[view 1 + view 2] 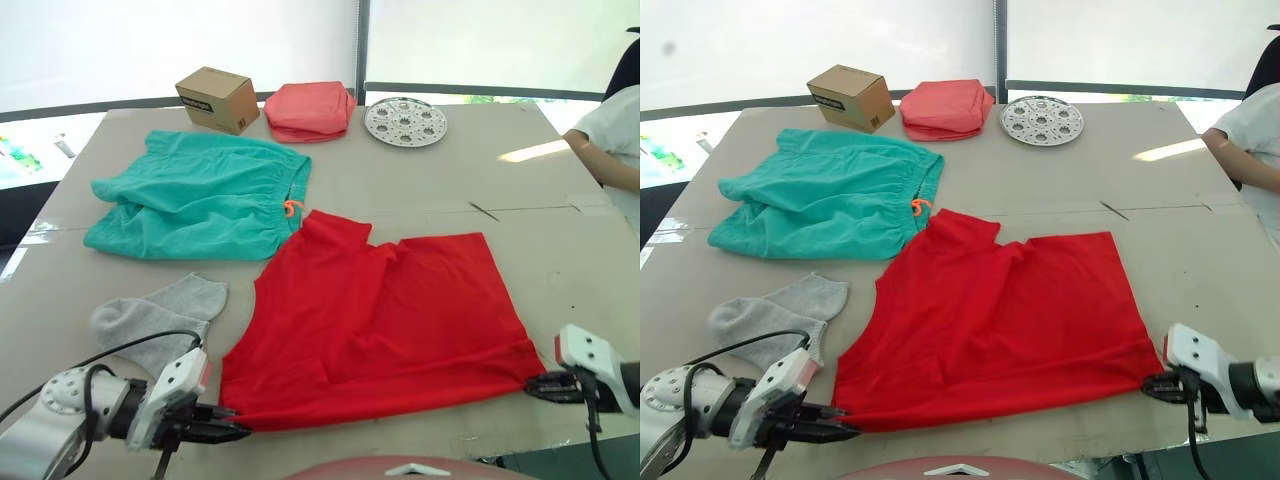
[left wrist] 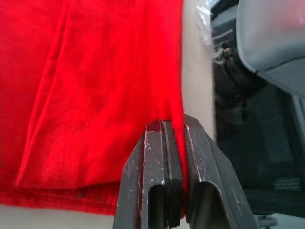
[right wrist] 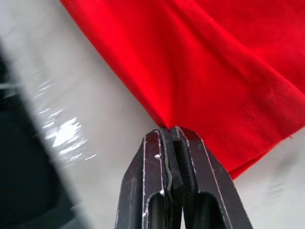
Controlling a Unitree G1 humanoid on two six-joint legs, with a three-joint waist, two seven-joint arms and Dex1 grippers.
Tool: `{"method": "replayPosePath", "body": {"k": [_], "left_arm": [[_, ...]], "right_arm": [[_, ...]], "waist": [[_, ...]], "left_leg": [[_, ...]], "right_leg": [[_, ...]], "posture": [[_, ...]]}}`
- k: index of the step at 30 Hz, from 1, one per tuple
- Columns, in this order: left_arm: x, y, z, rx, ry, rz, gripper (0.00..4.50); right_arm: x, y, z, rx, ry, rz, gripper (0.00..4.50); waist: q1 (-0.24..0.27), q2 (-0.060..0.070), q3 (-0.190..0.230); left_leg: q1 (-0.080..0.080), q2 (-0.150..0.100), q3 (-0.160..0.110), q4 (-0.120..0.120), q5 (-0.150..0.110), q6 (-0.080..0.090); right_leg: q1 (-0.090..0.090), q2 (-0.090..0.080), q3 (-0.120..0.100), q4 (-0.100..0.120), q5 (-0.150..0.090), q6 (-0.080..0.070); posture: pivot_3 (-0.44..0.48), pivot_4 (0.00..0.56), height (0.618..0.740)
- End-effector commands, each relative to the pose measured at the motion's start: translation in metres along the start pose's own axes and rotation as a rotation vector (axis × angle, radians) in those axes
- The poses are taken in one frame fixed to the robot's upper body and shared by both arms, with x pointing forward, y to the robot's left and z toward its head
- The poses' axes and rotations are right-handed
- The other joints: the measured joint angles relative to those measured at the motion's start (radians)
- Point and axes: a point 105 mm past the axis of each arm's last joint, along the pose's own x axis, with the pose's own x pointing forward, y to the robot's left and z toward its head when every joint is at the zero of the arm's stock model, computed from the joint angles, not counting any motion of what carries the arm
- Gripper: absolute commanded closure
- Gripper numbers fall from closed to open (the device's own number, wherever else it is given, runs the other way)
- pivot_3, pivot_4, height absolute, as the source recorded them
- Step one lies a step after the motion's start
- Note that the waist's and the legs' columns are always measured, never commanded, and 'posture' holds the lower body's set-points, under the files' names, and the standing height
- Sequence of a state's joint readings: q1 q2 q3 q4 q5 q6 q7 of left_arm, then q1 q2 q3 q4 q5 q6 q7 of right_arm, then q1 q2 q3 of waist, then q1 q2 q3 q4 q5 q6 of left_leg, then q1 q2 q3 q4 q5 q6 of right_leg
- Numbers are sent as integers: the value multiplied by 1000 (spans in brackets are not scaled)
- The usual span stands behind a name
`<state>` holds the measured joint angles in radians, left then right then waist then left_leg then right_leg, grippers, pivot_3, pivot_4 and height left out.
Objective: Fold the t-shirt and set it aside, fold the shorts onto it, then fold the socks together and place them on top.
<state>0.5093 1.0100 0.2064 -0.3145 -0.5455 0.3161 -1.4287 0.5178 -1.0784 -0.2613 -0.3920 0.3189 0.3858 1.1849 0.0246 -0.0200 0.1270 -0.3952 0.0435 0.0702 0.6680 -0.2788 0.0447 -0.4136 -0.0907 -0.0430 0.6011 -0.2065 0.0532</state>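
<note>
The bright red t-shirt (image 1: 385,315) lies spread flat on the near half of the table. My left gripper (image 1: 232,430) is shut on its near left corner at the shoulder, and the left wrist view shows the red fabric (image 2: 95,90) pinched between the fingers. At the near right corner my right gripper (image 1: 535,387) is shut on the hem, the cloth (image 3: 214,62) running out from its tips. The teal shorts (image 1: 200,195) lie flat at the far left with an orange drawstring loop (image 1: 291,208). The grey socks (image 1: 155,320) lie left of the t-shirt.
At the back of the table stand a cardboard box (image 1: 217,98), a folded salmon-pink cloth bundle (image 1: 308,110) and a round perforated metal plate (image 1: 405,121). A person's arm in a white sleeve (image 1: 612,140) reaches in at the far right. The table's near edge is just behind the grippers.
</note>
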Motion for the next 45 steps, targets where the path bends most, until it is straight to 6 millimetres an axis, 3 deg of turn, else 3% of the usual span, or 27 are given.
{"method": "replayPosePath", "body": {"k": [1, 2, 3, 8, 9, 10, 12, 14, 17, 20, 28, 35, 38, 40, 41, 43, 45], "left_arm": [[-9, 10, 33, -12, -144, 77, 3670], [-13, 13, 43, -36, -192, 91, 3387], [-20, 20, 54, -48, -237, 118, 3212], [-44, 44, 107, -160, -422, 115, 1032], [-42, 48, 117, -149, -421, 112, 734], [-39, 59, 129, -132, -432, 146, 68], [-22, 106, 155, -124, -428, 349, 6], [-6, 133, 178, -175, -438, 445, 6], [13, 156, 197, -228, -440, 499, 6], [26, 182, 201, -232, -401, 595, 6], [19, 196, 187, -254, -310, 631, 6], [43, 199, 181, -291, -250, 555, 6], [50, 208, 169, -262, -201, 550, 1180], [45, 211, 176, -213, -236, 540, 2082], [42, 210, 182, -181, -271, 514, 2682], [33, 204, 187, -74, -291, 475, 3362], [24, 192, 186, 45, -284, 420, 4399]], "right_arm": [[-12, -8, 15, 23, -87, -119, 4500], [-15, -5, 17, 33, -98, -112, 3891], [-20, -3, 21, 40, -124, -123, 3760], [-43, 1, 56, 94, -330, -151, 1569], [-46, -2, 66, 97, -387, -157, 1529], [-49, -11, 80, 96, -457, -187, 1529], [-48, -28, 118, 18, -584, -247, 1529], [-42, -32, 149, -52, -672, -238, 1529], [-33, -27, 176, -136, -738, -184, 1529], [-23, -24, 197, -200, -791, -161, 1529], [-3, -17, 204, -254, -779, -157, 1529], [6, -14, 205, -260, -778, -167, 1529], [9, -12, 205, -256, -776, -179, 1529], [11, -11, 208, -257, -776, -184, 1529], [11, -11, 208, -256, -777, -183, 1529], [16, -11, 207, -248, -773, -180, 1529], [22, -11, 206, -247, -758, -177, 1529]], "waist": [[3, 0, 3], [4, 1, 5], [8, 3, 6], [13, 1, 6], [13, 0, 6], [12, -3, 6], [10, -7, 6], [12, -8, 9], [13, -14, 9], [9, -14, 9], [-11, -14, 9], [-8, -15, 9], [-8, -14, 9], [-10, -14, 9], [-10, -14, 9], [-10, -14, 9], [-14, -14, 9]], "left_leg": [[0, 0, 0, 2, -2, -4], [0, 0, 0, 2, -2, -4], [0, 0, 0, 2, -2, -4], [0, 0, 0, 4, -2, -4], [0, 0, 0, 4, -2, -4], [1, -1, 0, 4, 0, 0], [4, -3, 0, 4, 1, 1], [6, -7, -1, 4, 1, 1], [8, -7, -4, 3, 1, 1], [6, -6, -5, 2, 1, 0], [0, -6, -2, 2, 3, -3], [1, -6, -5, 5, 3, -2], [1, -6, -6, 6, 3, -1], [1, -6, -5, 6, 3, -1], [1, -6, -5, 6, 3, -1], [0, -6, -5, 5, 3, -1], [-1, -6, -5, 5, 3, -1]], "right_leg": [[0, 0, 0, 1, 0, 0], [0, 0, 0, 2, 0, 0], [0, 0, 0, 2, 0, 0], [1, 0, 0, 3, 0, 1], [1, 1, 1, 4, 0, 1], [1, 2, 1, 4, 0, 1], [4, 3, 3, 5, 1, 0], [7, 4, 6, 5, 4, -3], [10, 7, 6, 6, 4, -3], [9, 10, 5, 4, 4, -2], [6, 9, 3, 2, 6, 0], [5, 8, 3, 7, 4, -3], [6, 8, 3, 7, 4, -3], [6, 8, 3, 7, 4, -3], [5, 9, 3, 8, 4, -4], [5, 9, 3, 8, 4, -4], [4, 9, 3, 7, 4, -4]], "posture": [[0, 150, 740], [0, 150, 740], [0, 150, 740], [0, 150, 740], [0, 150, 740], [0, 150, 740], [0, 150, 740], [0, 150, 740], [0, 150, 740], [0, 150, 740], [0, 150, 740], [0, 150, 740], [0, 150, 740], [0, 150, 740], [0, 150, 740], [0, 150, 740], [0, 150, 740]]}}
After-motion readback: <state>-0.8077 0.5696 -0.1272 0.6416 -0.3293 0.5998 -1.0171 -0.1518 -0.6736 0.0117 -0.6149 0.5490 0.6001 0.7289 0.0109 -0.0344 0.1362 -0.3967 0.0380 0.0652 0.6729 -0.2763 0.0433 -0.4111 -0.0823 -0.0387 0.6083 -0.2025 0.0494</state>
